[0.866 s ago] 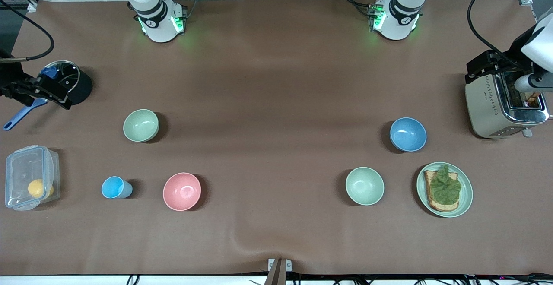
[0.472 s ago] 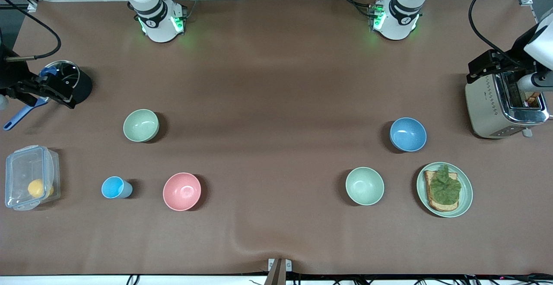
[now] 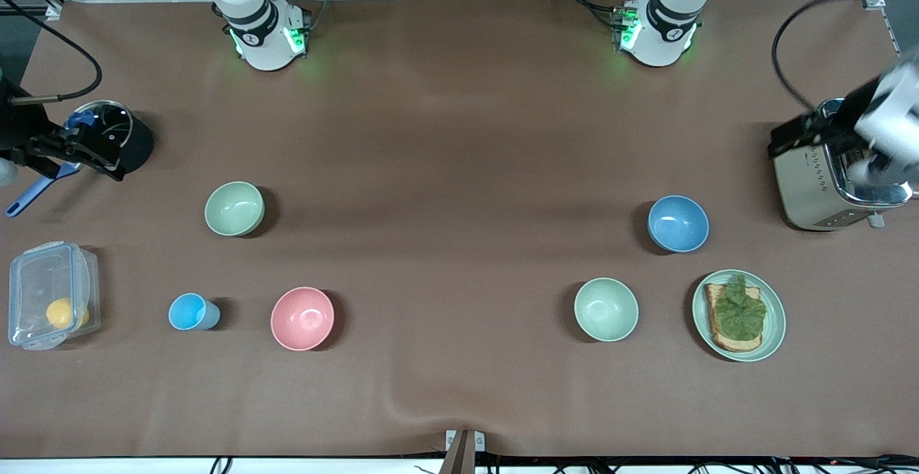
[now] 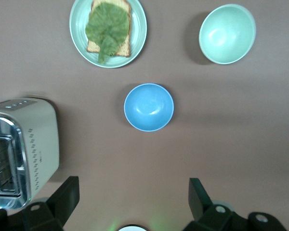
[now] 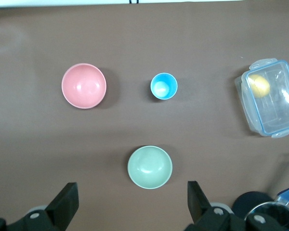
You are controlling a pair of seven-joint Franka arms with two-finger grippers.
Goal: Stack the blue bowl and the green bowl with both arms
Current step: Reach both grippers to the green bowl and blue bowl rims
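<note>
The right tool (image 3: 68, 145) hangs spread over the black pot (image 3: 118, 136) at the bench (image 3: 459, 136) edge; the matte green bowl (image 3: 234, 208) sits amid bare brown cover; the round blue bowl (image 3: 678, 223) stands near the toaster (image 3: 826, 179), under the spread left tool (image 4: 134, 199).

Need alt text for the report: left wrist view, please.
Blue bowl sits empty mid-view on the brown table, between the open left hand and a toast plate. A mint bowl lies beside the plate; a toaster stands at the edge.
</note>
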